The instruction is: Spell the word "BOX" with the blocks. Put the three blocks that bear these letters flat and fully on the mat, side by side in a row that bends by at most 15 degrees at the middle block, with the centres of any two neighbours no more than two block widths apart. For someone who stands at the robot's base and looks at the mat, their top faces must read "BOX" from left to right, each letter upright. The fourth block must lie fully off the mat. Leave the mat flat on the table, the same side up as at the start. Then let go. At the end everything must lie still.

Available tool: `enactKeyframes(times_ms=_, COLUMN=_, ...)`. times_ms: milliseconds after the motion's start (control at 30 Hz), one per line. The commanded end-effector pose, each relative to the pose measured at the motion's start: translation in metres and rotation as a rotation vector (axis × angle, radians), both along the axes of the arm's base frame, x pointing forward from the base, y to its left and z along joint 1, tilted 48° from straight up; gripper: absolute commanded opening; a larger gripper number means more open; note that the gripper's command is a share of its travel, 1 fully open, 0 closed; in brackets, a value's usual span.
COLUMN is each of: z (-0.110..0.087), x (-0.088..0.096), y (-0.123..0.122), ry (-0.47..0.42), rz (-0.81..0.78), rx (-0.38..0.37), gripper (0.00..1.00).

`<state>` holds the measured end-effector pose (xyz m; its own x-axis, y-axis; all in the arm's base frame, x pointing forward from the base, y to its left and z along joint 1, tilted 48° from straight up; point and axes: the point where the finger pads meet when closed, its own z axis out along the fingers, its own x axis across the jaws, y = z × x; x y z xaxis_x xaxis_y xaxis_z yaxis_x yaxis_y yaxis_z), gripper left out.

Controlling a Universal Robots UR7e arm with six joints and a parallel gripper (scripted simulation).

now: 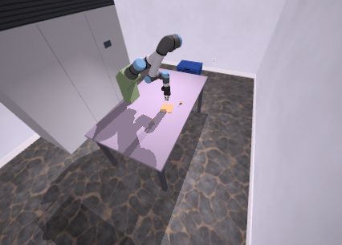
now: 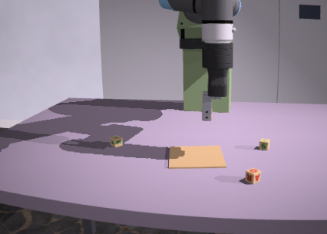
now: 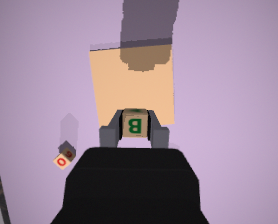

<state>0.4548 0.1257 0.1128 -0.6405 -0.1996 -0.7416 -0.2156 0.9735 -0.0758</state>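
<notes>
My gripper [image 1: 166, 99] [image 2: 206, 117] [image 3: 135, 119] is shut on the B block [image 3: 134, 126], which shows a green B, upside down in the wrist view. It is raised above the table, over the mat's edge in the wrist view. The tan mat [image 1: 168, 108] [image 2: 203, 159] [image 3: 127, 87] lies flat, with no block on it. A block with a red O on top [image 1: 181, 103] [image 2: 252, 176] [image 3: 62, 161] stands off the mat. A block with a green 6 or G on its side [image 2: 264, 144] and a green-marked block [image 1: 152, 120] [image 2: 117, 141] lie off opposite sides. Their top letters are unclear.
The pink table [image 1: 140, 140] [image 2: 127, 186] carries everything; its front edge is in front of the O block. The arm's green pedestal [image 1: 129, 88] [image 2: 192, 83] stands at the back. Arm shadows cross the mat and the table around the green-marked block.
</notes>
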Motion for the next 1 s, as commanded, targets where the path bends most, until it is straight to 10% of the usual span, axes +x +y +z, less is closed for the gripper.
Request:
enactKeyframes(times_ms=0, z=0.0009, x=-0.0009, y=0.0002, ry=0.0, rz=0.001, rx=0.0, gripper=0.49)
enactKeyframes(times_ms=567, z=0.0008, x=-0.001, y=0.0, ry=0.002, rz=-0.01, rx=0.012, gripper=0.49)
enactKeyframes(times_ms=967, z=-0.0001, x=-0.0014, y=-0.0011, ry=0.023, rz=-0.136, rx=0.152, gripper=0.49)
